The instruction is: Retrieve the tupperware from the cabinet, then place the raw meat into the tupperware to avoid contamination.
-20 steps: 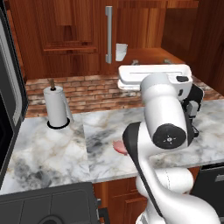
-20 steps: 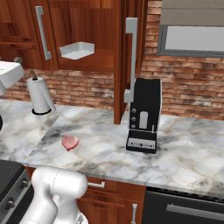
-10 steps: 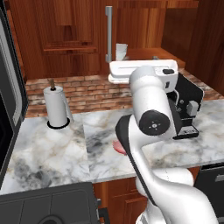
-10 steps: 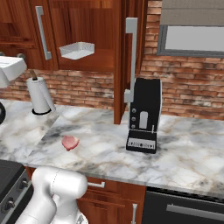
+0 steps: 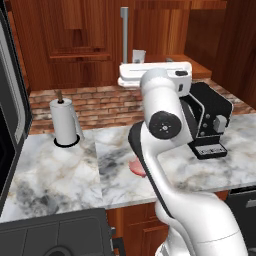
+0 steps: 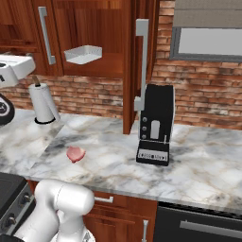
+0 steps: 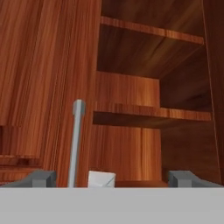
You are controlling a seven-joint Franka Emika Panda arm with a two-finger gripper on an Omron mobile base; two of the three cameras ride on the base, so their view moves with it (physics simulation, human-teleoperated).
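Sitting on the lowest shelf of the open cabinet [image 6: 99, 28], the tupperware [image 6: 84, 54], faced by the raised, level forearm with gripper [image 7: 111, 183] fingers spread wide and empty, raw meat [image 6: 75, 154] flat on the counter [image 6: 198, 165] below.

paper-towel roll [image 5: 65, 122] upright, left | coffee machine [image 6: 155, 125] right | marble counter [image 6: 198, 163]
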